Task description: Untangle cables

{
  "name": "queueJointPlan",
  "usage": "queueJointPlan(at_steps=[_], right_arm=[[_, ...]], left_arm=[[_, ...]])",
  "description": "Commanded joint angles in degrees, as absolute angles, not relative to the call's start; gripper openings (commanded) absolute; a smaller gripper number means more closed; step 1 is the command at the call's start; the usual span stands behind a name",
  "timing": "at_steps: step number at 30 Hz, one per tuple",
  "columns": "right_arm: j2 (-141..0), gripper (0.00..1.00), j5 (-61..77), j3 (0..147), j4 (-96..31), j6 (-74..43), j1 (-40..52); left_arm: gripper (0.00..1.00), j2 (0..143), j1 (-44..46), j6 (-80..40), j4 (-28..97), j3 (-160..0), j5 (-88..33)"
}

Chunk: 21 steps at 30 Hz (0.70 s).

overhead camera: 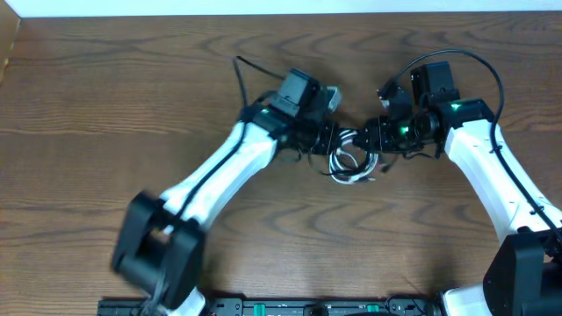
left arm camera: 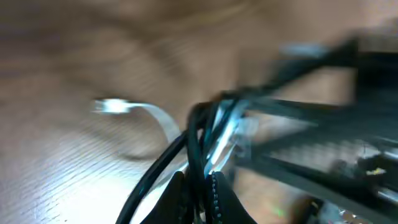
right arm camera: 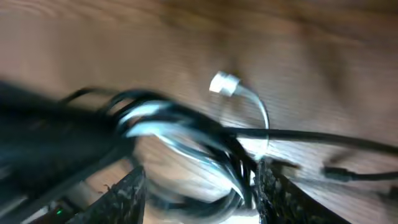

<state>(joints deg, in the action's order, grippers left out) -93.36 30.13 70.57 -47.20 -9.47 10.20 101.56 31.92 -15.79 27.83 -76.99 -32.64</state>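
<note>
The left pincer [left arm camera: 200,190] is closed, seemingly nipping the tangled cables [overhead camera: 351,164], though blur makes that uncertain. The right pincer [right arm camera: 198,186] stands apart around the same black-and-white coil, mid-desk [overhead camera: 105,105], between both arms.

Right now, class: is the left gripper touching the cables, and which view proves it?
Touching. The left wrist view shows the left gripper shut on the cables, black and white strands pinched between its fingertips.
</note>
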Motion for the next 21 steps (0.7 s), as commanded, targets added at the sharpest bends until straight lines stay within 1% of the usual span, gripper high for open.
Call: queueJointPlan(at_steps=[1, 4, 7, 12, 13, 16, 21], right_arm=[[-92.88, 0.51, 34.7, 71.83, -46.17, -7.57, 10.22], [-92.9, 0.51, 34.13, 71.83, -45.43, -7.64, 10.22], [-92.92, 0.51, 32.38, 71.81, -44.66, -8.29, 10.22], [-92.92, 0.5, 19.22, 71.44, -44.56, -19.94, 10.22], [-92.92, 0.5, 15.9, 71.16, -44.56, -22.52, 10.2], [-92.95, 0.5, 12.05, 70.32, -44.56, -24.86, 10.15], [-92.97, 0.49, 10.98, 68.75, -44.58, -24.86, 10.15]], left_arm=[[0.07, 95.96, 31.68, -9.85, 28.16, -77.28, -40.47], [0.08, 94.67, 31.66, -9.65, 27.94, -77.28, -44.38], [0.07, 94.39, 31.18, -9.41, 27.24, -77.28, -50.92], [0.08, 94.39, 28.95, -9.45, 24.34, -77.28, -65.32], [0.07, 94.39, 28.29, -9.45, 23.2, -77.28, -68.84], [0.07, 94.39, 26.26, -9.91, 18.61, -77.28, -79.0], [0.07, 94.39, 23.68, -15.86, 11.07, -77.28, -87.09]])
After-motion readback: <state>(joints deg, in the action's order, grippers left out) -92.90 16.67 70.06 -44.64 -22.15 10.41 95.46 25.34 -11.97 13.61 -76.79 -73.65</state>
